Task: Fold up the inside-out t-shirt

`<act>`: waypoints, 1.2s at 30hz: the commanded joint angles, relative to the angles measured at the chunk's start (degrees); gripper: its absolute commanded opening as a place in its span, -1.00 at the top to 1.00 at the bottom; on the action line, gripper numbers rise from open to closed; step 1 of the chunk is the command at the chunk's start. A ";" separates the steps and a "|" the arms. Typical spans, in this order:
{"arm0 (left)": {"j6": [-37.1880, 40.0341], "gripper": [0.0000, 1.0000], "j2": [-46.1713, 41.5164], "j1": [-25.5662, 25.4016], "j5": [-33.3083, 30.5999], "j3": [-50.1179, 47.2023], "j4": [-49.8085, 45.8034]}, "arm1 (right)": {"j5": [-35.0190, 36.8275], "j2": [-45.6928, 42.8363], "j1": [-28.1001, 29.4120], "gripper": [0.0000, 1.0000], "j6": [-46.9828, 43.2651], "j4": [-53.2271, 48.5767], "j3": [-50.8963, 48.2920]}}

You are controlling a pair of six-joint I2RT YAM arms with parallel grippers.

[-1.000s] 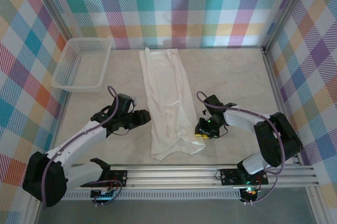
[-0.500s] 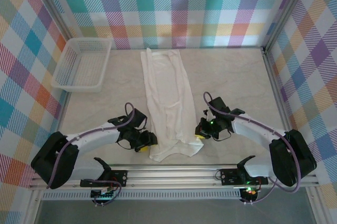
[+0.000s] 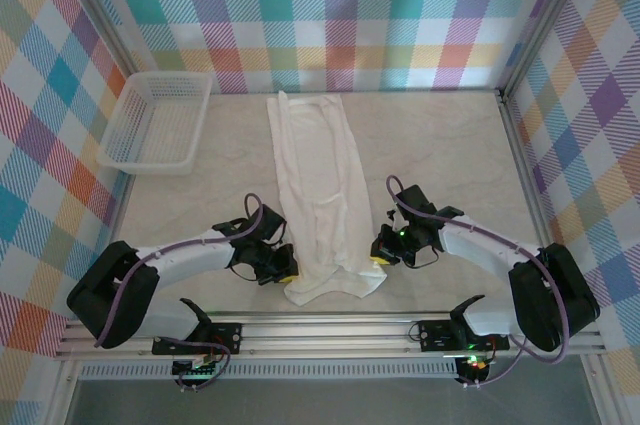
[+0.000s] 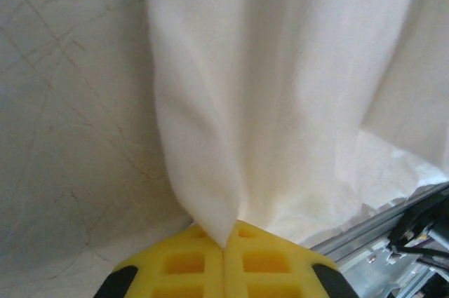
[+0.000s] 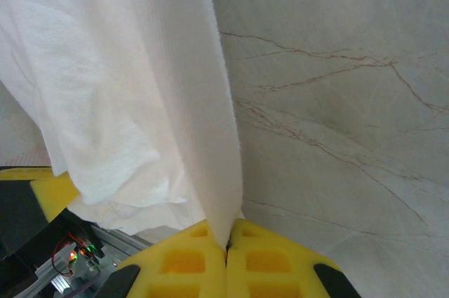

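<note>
**Inside-out t-shirt, partly folded.** The inside-out t-shirt (image 3: 318, 185) lies as a long, narrow band down the middle of the table (image 3: 450, 165). Its far end reaches toward the back edge. Its near end is wider and rumpled, and sits close to the mounting rail (image 3: 330, 330).

The band is narrow enough to suggest that the lengthwise folds are done. No crosswise fold is visible, so shortening the band appears to be what is left.

The left gripper (image 3: 281, 270) sits at the band's near left edge. In the left wrist view its yellow pads (image 4: 186, 263) are pressed together with a peak of white fabric pinched between them. The right gripper (image 3: 381, 253) sits at the near right edge and, in the right wrist view, is likewise clamped on a fold of the fabric.

With both near corners held, the arms seem ready to carry the near end toward the far end. The white lattice basket (image 3: 155, 125) stands well apart at the far left.
</note>
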 commanded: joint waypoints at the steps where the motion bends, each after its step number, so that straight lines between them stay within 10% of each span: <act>1: -0.06 1.00 -1.71 -0.91 0.36 -0.49 -1.85 | -0.73 0.29 0.54 1.00 1.02 -0.74 -1.13; 11: -9.88 1.00 -19.82 -13.16 -6.03 -2.47 -16.72 | -3.03 -19.67 3.18 1.00 4.80 -12.32 -12.37; 18: -9.43 1.00 -20.33 -12.56 -10.61 5.65 -22.94 | -2.14 -27.94 3.27 1.00 6.16 -19.33 -6.38; 36: 18.68 1.00 26.43 23.62 -4.64 63.66 -20.49 | 4.39 28.97 -11.86 1.00 -9.87 -9.02 56.41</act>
